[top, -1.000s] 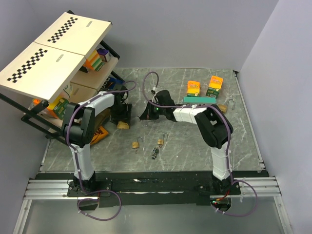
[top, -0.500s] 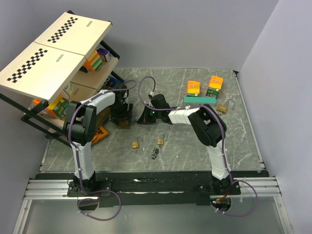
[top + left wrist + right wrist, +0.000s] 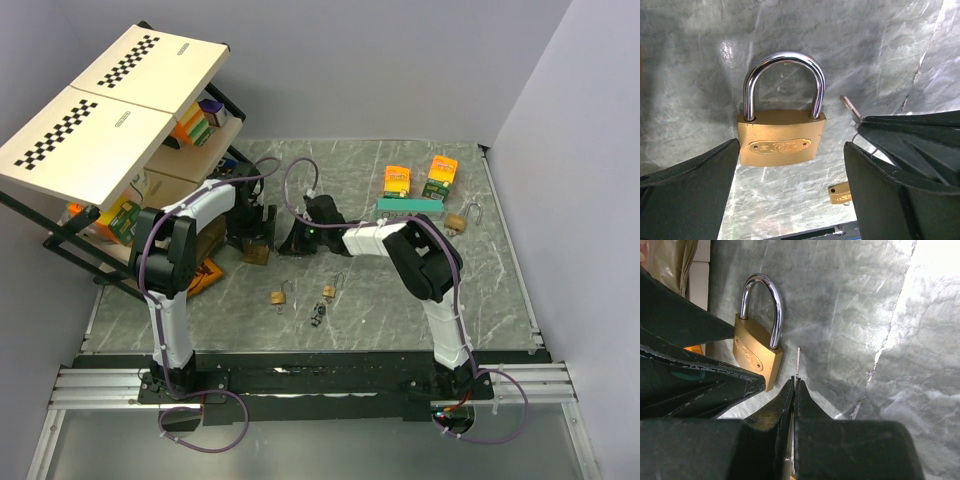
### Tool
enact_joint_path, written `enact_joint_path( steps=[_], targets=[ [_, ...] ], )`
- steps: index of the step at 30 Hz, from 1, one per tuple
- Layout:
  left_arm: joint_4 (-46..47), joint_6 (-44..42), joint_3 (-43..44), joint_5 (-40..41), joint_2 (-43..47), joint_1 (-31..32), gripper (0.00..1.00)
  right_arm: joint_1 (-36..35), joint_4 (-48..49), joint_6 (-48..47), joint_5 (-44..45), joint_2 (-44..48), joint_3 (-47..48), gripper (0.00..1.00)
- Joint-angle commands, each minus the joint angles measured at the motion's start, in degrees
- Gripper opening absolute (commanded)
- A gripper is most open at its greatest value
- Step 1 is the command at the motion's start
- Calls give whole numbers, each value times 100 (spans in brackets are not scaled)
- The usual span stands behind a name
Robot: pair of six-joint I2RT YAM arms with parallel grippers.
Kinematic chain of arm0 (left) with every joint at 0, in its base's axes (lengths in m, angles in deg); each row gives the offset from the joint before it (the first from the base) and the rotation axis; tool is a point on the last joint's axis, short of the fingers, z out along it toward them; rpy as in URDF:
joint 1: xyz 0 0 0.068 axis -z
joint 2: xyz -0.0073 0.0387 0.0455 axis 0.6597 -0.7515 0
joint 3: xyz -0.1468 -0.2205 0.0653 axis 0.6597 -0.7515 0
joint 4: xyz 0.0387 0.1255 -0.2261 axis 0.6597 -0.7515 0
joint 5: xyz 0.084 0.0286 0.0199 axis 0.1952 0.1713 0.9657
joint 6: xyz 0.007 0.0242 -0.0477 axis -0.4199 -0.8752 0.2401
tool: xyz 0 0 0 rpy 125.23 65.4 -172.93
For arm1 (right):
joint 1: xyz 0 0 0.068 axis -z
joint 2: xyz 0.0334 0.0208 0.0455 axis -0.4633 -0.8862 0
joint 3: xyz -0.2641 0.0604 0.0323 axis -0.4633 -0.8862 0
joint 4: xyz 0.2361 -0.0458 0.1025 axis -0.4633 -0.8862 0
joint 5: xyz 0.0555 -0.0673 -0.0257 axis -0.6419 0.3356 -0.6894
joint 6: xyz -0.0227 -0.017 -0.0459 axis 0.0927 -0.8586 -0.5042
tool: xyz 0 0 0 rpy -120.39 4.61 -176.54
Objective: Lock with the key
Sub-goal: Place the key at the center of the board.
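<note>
Metal key (image 3: 798,362) seems light, stiff, slippery; my right pincer (image 3: 794,384) pinches it near the head, left pincer (image 3: 790,155) stands spread astride the padlock (image 3: 781,144)

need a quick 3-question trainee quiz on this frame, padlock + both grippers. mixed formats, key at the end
1. True or false: the left gripper is clamped on the big padlock.
2. What sticks out of the shut right gripper? A) a key B) a carton C) a cable
3. Fill in: the padlock's shackle is ___ (open/closed).

Key
1. False: its jaws stand open, one on either side of the padlock.
2. A
3. closed: both legs sit in the padlock.
</note>
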Motion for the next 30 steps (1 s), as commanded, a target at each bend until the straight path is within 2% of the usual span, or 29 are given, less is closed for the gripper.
enact_joint_path(
  steps=[1, 7, 10, 11, 14, 22, 23, 24, 26, 30],
  targets=[
    [-106, 91, 194, -181, 281, -18, 90, -151, -98, 177, 174, -83, 69, 6],
    [8, 162, 63, -120, 386, -71, 91, -239, -283, 151, 375, 4, 8, 11],
    [52, 170, 115, -93, 430, -124, 91, -292, -345, 142, 446, 74, -36, 18],
    [61, 179, 133, -84, 439, -150, 95, -300, -380, 125, 499, 83, -36, 20],
    [104, 170, 150, -128, 535, -168, 96, -301, -432, 72, 543, 136, -36, 33],
    [184, 153, 221, -260, 799, -168, 97, -230, -599, -384, 534, 628, 95, 40],
    [236, 135, 221, -277, 869, -168, 97, -178, -626, -507, 534, 698, 104, 43],
    [254, 135, 238, -278, 904, -176, 97, -134, -617, -578, 508, 864, 104, 53],
    [280, 100, 256, -286, 983, -177, 97, -3, -608, -779, 447, 1023, 78, 69],
    [368, 65, 370, -295, 1107, -177, 99, 217, -696, -1210, 262, 1567, -18, 73]
  ],
)
